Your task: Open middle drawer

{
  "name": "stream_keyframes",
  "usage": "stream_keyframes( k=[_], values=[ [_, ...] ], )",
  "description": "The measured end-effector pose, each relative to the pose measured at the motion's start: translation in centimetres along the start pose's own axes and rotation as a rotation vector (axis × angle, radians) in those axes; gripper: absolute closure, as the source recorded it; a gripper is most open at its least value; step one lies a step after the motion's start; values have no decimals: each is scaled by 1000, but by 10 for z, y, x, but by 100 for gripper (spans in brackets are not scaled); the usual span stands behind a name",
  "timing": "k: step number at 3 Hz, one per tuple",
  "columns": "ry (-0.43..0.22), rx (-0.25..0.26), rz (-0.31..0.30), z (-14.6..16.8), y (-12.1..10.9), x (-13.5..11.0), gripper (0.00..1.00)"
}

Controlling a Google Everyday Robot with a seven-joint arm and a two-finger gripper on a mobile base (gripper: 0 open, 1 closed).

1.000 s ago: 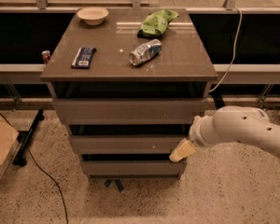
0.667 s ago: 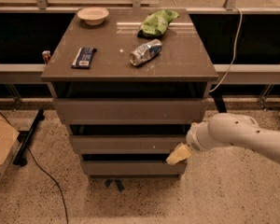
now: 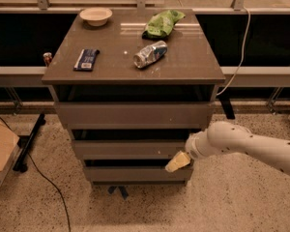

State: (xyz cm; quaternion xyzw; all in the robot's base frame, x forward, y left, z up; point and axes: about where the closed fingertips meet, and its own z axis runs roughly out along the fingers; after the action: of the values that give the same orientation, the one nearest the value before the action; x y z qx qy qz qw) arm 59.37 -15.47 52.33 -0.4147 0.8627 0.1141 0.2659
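Three drawers in the stack, with the gripper [image 3: 178, 162] at the right end of the middle drawer [image 3: 125, 149].

The middle drawer sits between the taller top drawer [image 3: 130, 114] and the lowest drawer [image 3: 135, 173], and appears shut or nearly so. The gripper tip is at its lower right corner, by the dark gap beneath. Whether it is spread or closed cannot be told. Recommendation: the front has no handle, so catch its edge securely, then draw straight out and level. A skewed pull from this end may bind the drawer.
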Motion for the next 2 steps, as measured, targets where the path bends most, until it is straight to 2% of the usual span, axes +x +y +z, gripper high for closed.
stream_keyframes(
  k=[2],
  values=[
    [-25, -84, 6, 54, -3, -10, 0]
  ],
)
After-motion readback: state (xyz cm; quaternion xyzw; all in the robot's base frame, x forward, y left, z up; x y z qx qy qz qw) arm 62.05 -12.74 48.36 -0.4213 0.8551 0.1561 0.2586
